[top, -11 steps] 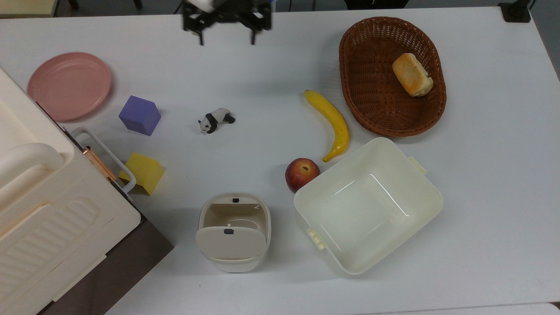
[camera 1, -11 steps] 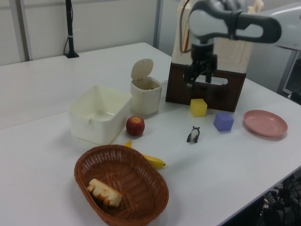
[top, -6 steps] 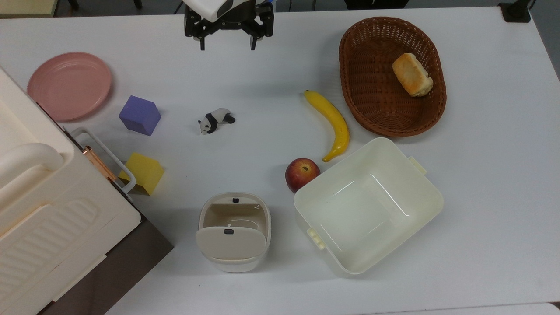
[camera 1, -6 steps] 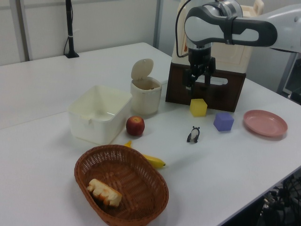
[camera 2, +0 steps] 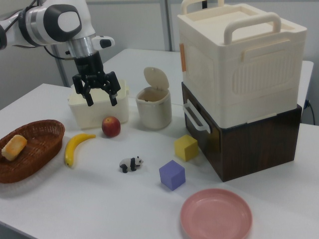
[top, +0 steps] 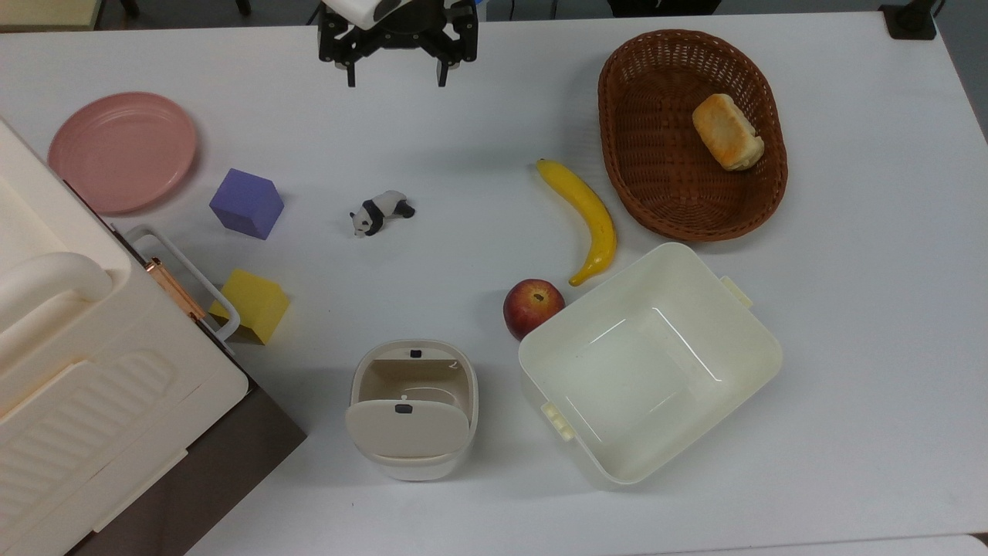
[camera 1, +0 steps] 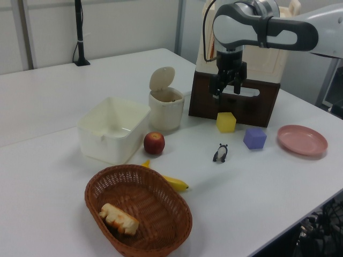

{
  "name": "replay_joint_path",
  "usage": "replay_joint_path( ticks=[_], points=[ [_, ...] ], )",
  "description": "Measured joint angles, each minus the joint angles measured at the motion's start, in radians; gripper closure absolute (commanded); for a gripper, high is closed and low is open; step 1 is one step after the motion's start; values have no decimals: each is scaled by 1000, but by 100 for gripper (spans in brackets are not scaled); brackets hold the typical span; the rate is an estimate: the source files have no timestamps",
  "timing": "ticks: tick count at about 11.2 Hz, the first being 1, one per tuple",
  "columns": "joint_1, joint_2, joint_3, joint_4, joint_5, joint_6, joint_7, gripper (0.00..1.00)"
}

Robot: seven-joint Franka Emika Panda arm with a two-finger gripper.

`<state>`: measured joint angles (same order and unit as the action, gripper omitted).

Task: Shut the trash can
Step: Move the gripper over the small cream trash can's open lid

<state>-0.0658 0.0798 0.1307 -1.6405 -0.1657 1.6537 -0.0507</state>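
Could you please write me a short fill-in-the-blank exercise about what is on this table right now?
1. The trash can has its lid standing ____.
2. The bread lies inside the ____.
3. The apple touches the cream ____.
4. The end effector holds ____.

Missing words: open; basket; tub; nothing

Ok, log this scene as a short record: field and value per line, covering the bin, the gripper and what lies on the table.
trash can: lid raised, bin open, not yet closed
gripper: open, empty, high above the table, far from the trash can
tub: lidless, empty, at the top view's right of the trash can
apple: touching the tub
basket: holds bread
loose items: banana, panda, purple cube, yellow cube, pink plate
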Motion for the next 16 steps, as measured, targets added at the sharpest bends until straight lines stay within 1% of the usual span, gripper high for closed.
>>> replay_joint_path(
  ticks=[2,3,5,9,10,11,13,15,16],
  points=[
    [-23,-1,-4,0,43,81,1,75],
    [-33,-1,-10,1,57,139,1,100],
    [-39,-1,-16,1,74,192,1,100],
    [-39,-1,-16,1,76,219,1,100],
    [-39,0,-16,1,84,230,2,100],
    [-39,1,-16,1,107,244,2,100],
    [-48,12,-17,1,137,306,3,100],
    [-53,40,-18,14,141,391,3,100],
    [-53,61,-18,37,141,440,3,100]
  ],
)
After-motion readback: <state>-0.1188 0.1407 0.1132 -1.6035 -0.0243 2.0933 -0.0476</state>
